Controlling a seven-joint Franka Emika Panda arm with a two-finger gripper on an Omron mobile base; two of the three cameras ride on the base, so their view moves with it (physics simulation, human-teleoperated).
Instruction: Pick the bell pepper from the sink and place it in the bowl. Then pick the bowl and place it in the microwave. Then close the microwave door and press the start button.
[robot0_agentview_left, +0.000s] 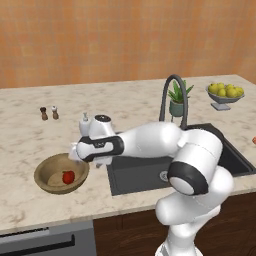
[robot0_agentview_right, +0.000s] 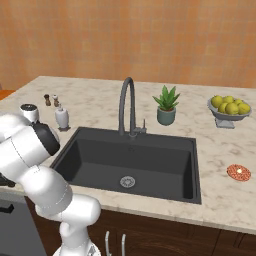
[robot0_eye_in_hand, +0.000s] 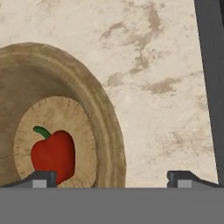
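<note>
Setting: simulated kitchen, orange-tan wall behind a beige marbled stone counter (robot0_agentview_left: 140, 100).
Jaws: stood spread wide, nothing between them; in the hand view one dark tip sat low over the pepper, the other over bare counter.
Gripper (robot0_eye_in_hand: 112, 178): hovered above the right rim of the bowl, pointed down; seen in the left base view as the white hand with a dark band (robot0_agentview_left: 89, 150) just right of the bowl.
Small shiny red bell pepper with green stem (robot0_agentview_left: 68, 176): lay inside the bowl, on its flat bottom, stem toward the upper left in the hand view (robot0_eye_in_hand: 53, 154).
Wide round tan-brown wooden bowl with thick rim (robot0_agentview_left: 46, 167): stood on the counter left of the sink, near the front edge; rim seen close in the hand view (robot0_eye_in_hand: 105, 127).
Large dark grey rectangular sink (robot0_agentview_right: 165, 165): set in the counter, round metal drain (robot0_agentview_right: 127, 181) at its bottom, tall arched dark faucet (robot0_agentview_right: 126, 102) behind it.
White soap dispenser (robot0_agentview_right: 61, 117): stood at the back left corner of the sink.
Two small shakers, one brown, one pale (robot0_agentview_left: 49, 113): side by side, far left on the counter.
Green spiky plant in a teal pot (robot0_agentview_right: 166, 106): behind the sink, right of the faucet.
Grey footed bowl of yellow-green fruit (robot0_agentview_right: 229, 110): far right, near the wall.
Flat red-orange disc (robot0_agentview_right: 238, 172): on the counter right of the sink.
</note>
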